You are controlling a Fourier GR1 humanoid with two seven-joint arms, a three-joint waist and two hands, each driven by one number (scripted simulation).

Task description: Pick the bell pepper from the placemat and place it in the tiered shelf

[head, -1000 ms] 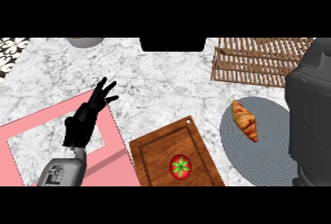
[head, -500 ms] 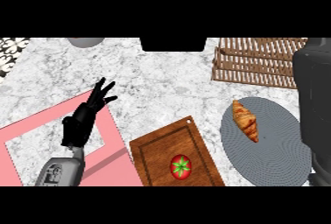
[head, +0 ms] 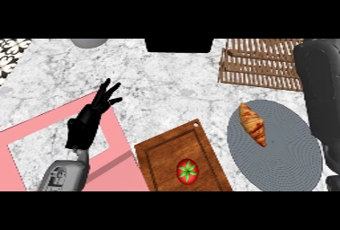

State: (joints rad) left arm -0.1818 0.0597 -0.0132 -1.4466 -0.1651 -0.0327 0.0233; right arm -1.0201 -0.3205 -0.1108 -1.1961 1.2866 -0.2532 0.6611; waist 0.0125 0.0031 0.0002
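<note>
A golden croissant [head: 253, 123] lies on the round grey placemat [head: 282, 159] at the right. A red round vegetable with a green star-shaped top [head: 188, 170] sits on a wooden board [head: 166, 152] at the lower middle. The wooden slatted tiered shelf [head: 259, 63] stands at the back right. My left hand [head: 86, 126] rests open at the left, fingers pointing up, over a pink frame. A dark bulk of my right arm [head: 319, 90] runs down the right edge beside the placemat and hides the hand's shape.
A flat pink frame [head: 40, 128] lies at the lower left on the marble counter. At the back edge there are a grey bowl [head: 90, 42] and a black object [head: 179, 45]. A patterned patch [head: 12, 54] shows at the far left corner.
The dark right arm has shifted slightly along the right edge, covering a little less of the placemat's right side. The left hand and the objects have not moved.
</note>
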